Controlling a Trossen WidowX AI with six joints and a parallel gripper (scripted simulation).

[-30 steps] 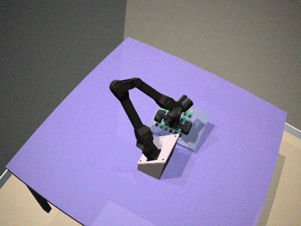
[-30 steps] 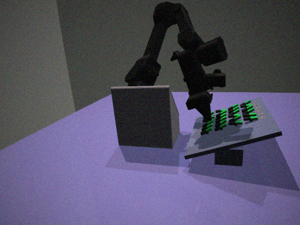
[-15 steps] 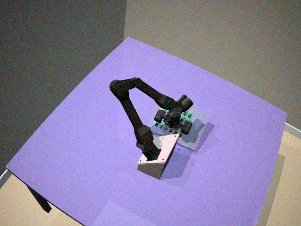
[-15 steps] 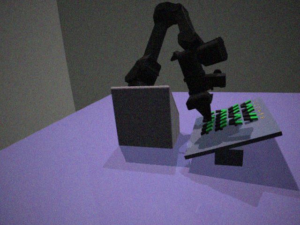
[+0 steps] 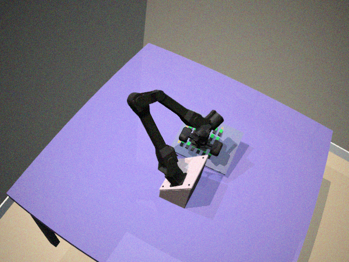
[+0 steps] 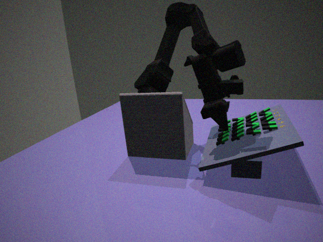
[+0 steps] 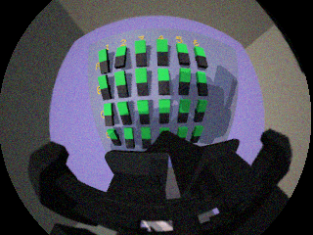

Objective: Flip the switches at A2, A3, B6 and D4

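Panel — tilted toward the arm

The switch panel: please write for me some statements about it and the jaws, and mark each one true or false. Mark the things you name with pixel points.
1. The switch panel point(image 5: 237, 135) point(image 6: 289, 135) point(image 7: 227, 54) lies flat on the table point(image 5: 84, 169) point(image 6: 78, 208) point(image 7: 73, 122). False: it is tilted, with its side farthest from the arm point(image 5: 152, 129) point(image 6: 166, 44) higher.
2. The switches point(image 5: 212, 136) point(image 6: 272, 126) point(image 7: 141, 74) stand in four rows of six. True.
3. The jaws are wide open. False: they are shut, with nothing between them.
4. The jaws are down at row D, the row nearest the arm. True.
5. The green part of each visible switch is on the side nearest the arm. False: it is on the far side.
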